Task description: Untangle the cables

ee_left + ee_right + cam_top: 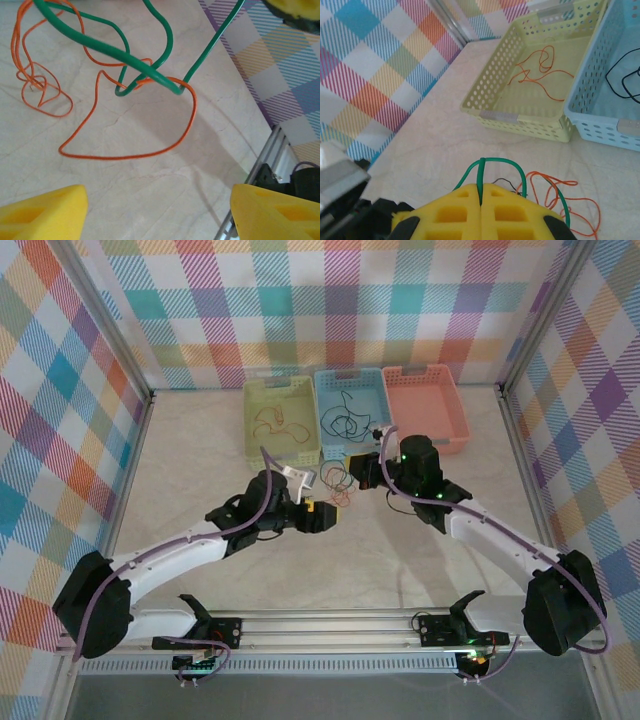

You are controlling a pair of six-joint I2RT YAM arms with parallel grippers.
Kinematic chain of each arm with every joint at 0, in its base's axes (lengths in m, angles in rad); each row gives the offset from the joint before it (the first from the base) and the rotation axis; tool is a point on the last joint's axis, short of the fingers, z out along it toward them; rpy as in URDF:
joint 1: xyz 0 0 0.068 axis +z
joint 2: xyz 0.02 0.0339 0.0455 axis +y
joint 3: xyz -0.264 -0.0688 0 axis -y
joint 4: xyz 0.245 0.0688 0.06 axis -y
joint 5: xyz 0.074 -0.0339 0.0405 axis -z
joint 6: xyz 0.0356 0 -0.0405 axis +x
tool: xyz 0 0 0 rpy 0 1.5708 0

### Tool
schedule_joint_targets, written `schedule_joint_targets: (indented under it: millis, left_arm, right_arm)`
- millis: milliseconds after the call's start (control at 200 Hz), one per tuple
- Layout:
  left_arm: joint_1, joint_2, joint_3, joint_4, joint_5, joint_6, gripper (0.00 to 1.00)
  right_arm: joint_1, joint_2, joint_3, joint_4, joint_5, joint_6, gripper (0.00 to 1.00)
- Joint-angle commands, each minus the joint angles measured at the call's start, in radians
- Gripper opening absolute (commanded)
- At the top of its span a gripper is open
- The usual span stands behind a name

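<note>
Left claw (160,215) spread wide over table (30,165); green cable (107,50) crosses orange cable (125,156) loops.

Walls (330,300): pastel plaid of teal, pink, orange, lilac and yellow squares.
Tabletop (200,460): cream, faint marble veining.
Perforated baskets: lime-yellow basket (250,420), sky-blue basket (350,374), salmon-pink basket (425,410).
Green cable (105,47) over thin orange cable (125,156).
Second orange cable (540,75) in lime-yellow basket, black cable (620,80) in sky-blue basket.
Left gripper (157,205), right gripper (481,192): bright yellow fingers.
Left arm (190,555), right arm (500,545): white, black joints.
Arm hose (270,490): lilac.
</note>
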Motion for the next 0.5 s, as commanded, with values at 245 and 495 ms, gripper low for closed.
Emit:
schedule_joint_targets:
  millis: [245,495]
  left_arm:
    - [-0.1,0.093,0.167,-0.121,-0.188,0.217,0.77]
    - [-0.138,0.149,0.216,-0.194,-0.283,0.319,0.72]
  right_arm:
    - [-0.003,-0.019,0.068,-0.144,0.007,0.152,0.0]
    - [-0.003,-0.013,0.085,-0.158,-0.022,0.182,0.0]
